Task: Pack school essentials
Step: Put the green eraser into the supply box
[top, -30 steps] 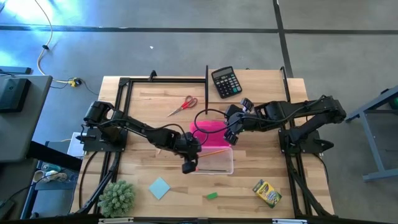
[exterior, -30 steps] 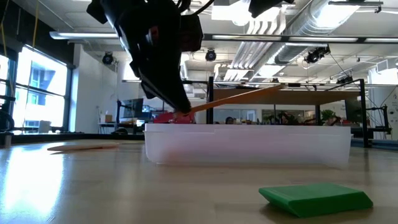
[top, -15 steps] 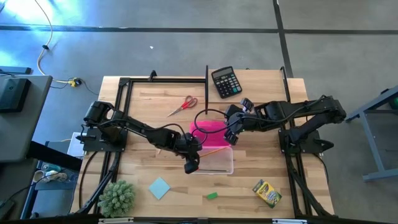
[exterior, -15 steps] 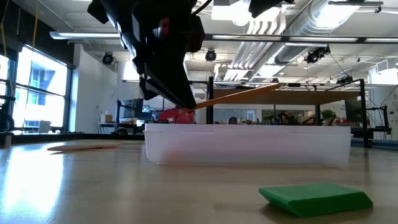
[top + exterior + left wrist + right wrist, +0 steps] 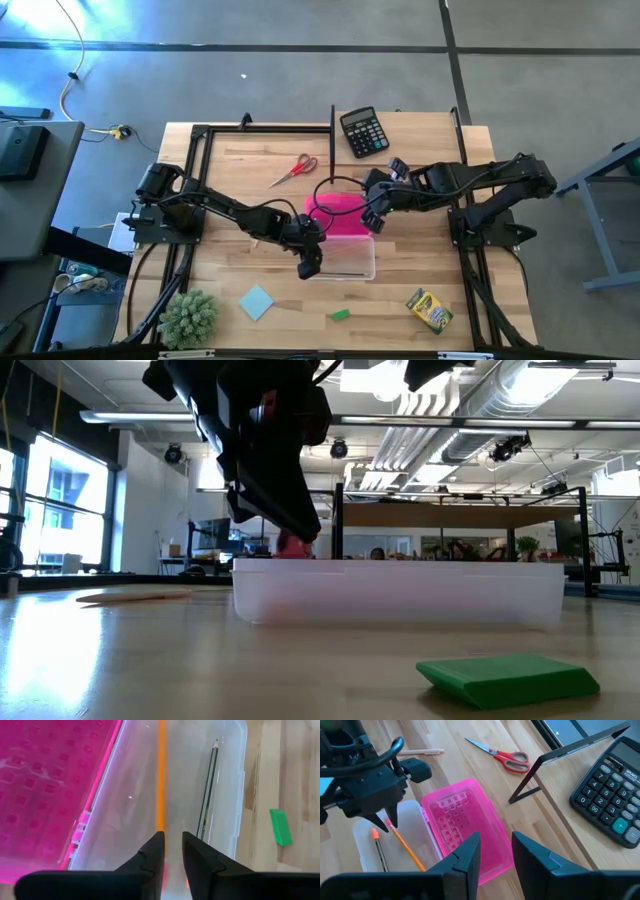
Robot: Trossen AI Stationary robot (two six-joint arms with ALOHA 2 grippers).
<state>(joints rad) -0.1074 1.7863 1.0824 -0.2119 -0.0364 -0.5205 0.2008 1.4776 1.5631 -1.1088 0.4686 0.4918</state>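
The clear box point(image 5: 345, 262) stands mid-table with its pink lid point(image 5: 338, 213) swung open toward the far edge. The orange pencil point(image 5: 161, 780) slants into the box beside a dark pencil point(image 5: 207, 795). My left gripper point(image 5: 173, 845) is open by a narrow gap. It points down into the box's left end, over the orange pencil's pink eraser end point(image 5: 387, 823). My right gripper point(image 5: 496, 851) is open and hovers above the lid's right edge point(image 5: 502, 852). The red-handled scissors point(image 5: 293, 170), green eraser point(image 5: 341, 314), blue notepad point(image 5: 256, 301) and crayon box point(image 5: 430, 309) lie on the table. My left gripper stands over the orange pencil's eraser end, coming from above and pointing down. The fingers hide that end in the left wrist view, and I cannot tell whether a finger touches it. The pencil is still dropping into the box.
The black calculator point(image 5: 363, 131) sits at the far edge beside a black metal frame point(image 5: 570, 755). The fuzzy plant point(image 5: 188, 318) stands at the near left corner. A pale pink pen point(image 5: 422, 752) lies left of the box, partly under my left arm.
The orange pencil was slanted, its right part raised over the box's rim. It is now dropping into the box. My left gripper has held its height above the box's left end.
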